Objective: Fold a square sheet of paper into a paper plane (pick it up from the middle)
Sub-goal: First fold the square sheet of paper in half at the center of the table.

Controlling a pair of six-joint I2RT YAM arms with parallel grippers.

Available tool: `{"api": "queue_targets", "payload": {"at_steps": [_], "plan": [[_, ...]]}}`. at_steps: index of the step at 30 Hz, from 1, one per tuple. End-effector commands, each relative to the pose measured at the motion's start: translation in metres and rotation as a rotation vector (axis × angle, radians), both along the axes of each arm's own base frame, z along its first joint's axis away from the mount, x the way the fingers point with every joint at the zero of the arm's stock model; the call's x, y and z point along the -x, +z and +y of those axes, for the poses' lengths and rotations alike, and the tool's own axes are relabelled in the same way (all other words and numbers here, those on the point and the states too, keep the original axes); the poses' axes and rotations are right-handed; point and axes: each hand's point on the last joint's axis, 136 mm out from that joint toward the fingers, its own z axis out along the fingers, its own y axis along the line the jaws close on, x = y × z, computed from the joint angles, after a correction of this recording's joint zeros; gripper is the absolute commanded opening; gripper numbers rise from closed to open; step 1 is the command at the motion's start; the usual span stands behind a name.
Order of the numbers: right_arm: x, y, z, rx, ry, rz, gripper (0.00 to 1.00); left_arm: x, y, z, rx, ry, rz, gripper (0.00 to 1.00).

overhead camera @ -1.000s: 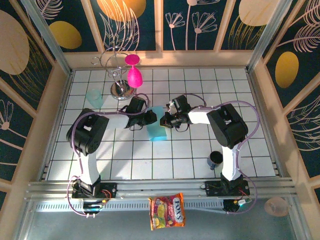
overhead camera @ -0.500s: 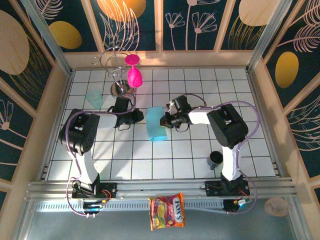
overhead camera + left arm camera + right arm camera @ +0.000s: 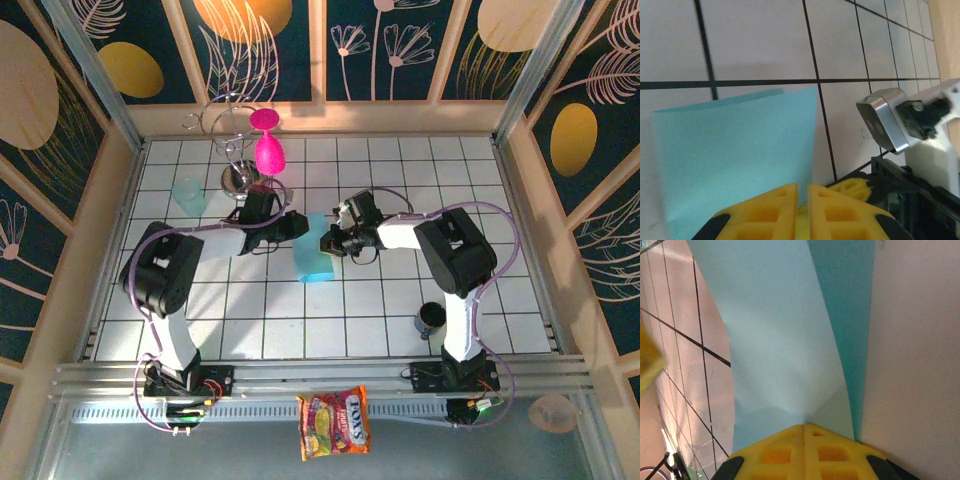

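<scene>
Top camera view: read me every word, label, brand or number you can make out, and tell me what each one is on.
"FOX'S": on the colourful snack packet lying at the near edge, between the two arm bases.
The smaller print on that packet is too small to read.
The square sheet of paper is blank; nothing else bears readable text.

A shiny metal rack (image 3: pixel 243 180) stands at the back of the white tiled table (image 3: pixel 400 170), holding a pink goblet (image 3: pixel 268 155). A see-through bluish cup (image 3: pixel 188 195) sits beside it. A dark cup (image 3: pixel 431 318) and a snack bag (image 3: pixel 334 422) lie nearer.
</scene>
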Motion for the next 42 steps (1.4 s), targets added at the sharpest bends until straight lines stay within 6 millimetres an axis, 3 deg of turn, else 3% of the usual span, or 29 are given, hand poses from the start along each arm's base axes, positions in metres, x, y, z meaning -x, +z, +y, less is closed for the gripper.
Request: {"api": "queue_targets", "payload": {"at_steps": [1,6,14,18,20,26,29,31,33,35,42], "plan": [[0.068,-0.122,-0.107,0.516,-0.09,0.251,0.0,-0.018,0.003,-0.009,0.055,0.006,-0.005,0.15],[0.069,-0.122,-0.108,0.522,-0.092,0.251,0.0,-0.031,-0.022,0.003,0.012,0.056,0.022,0.15],[0.07,-0.125,-0.113,0.541,-0.096,0.25,0.0,-0.034,-0.066,0.072,-0.1,0.189,0.098,0.14],[0.07,-0.125,-0.115,0.543,-0.099,0.252,0.0,-0.033,-0.066,0.096,-0.144,0.239,0.094,0.14],[0.068,-0.124,-0.113,0.539,-0.099,0.248,0.0,-0.037,-0.052,0.1,-0.148,0.246,0.061,0.14],[0.068,-0.123,-0.114,0.54,-0.097,0.246,0.0,-0.031,0.015,0.062,0.021,0.137,-0.036,0.14],[0.068,-0.123,-0.114,0.539,-0.097,0.247,0.0,-0.025,0.024,0.039,0.041,0.095,-0.047,0.14],[0.068,-0.125,-0.114,0.541,-0.1,0.252,0.0,-0.019,0.015,0.026,0.034,0.067,-0.024,0.14],[0.07,-0.126,-0.115,0.542,-0.1,0.255,0.0,-0.027,0.016,0.011,0.039,0.053,-0.029,0.14],[0.071,-0.127,-0.115,0.544,-0.099,0.258,0.0,-0.031,0.001,0.004,0.026,0.055,0.012,0.14],[0.071,-0.127,-0.117,0.553,-0.101,0.254,0.0,-0.047,-0.029,0.008,-0.023,0.12,0.088,0.13]]}}
